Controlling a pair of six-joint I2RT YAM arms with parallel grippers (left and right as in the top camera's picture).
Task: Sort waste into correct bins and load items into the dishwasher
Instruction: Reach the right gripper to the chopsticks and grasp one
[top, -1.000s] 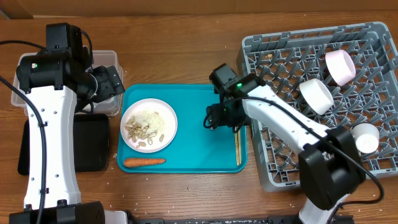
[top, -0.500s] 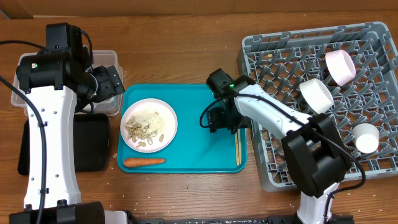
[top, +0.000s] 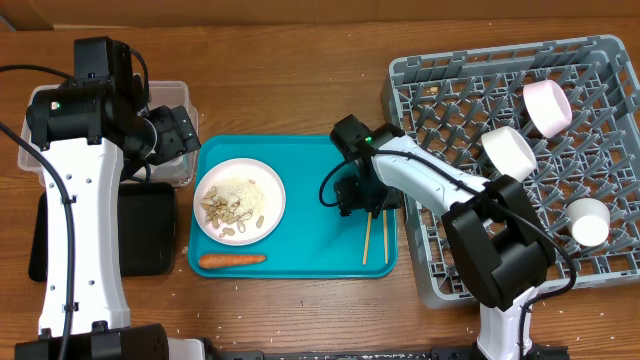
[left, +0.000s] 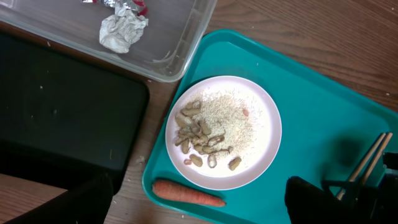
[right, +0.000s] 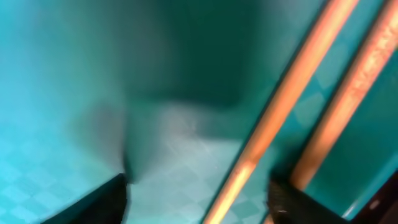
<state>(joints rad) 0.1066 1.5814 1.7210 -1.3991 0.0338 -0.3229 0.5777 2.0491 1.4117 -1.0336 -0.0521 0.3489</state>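
The fingers (right: 106, 202) of the right gripper (right: 199, 199) are held apart over the thin wooden chopsticks (right: 282, 106) on the teal plastic tray (right: 62, 93); one stick is shown between them only in the blurred wrist view. The left gripper (left: 202, 200) is spread wide near the clear rectangular plastic tub (left: 155, 37). A brown wooden table (top: 300, 80) is seen beneath.

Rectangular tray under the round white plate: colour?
Teal. The rectangular tray shows best in the overhead view.
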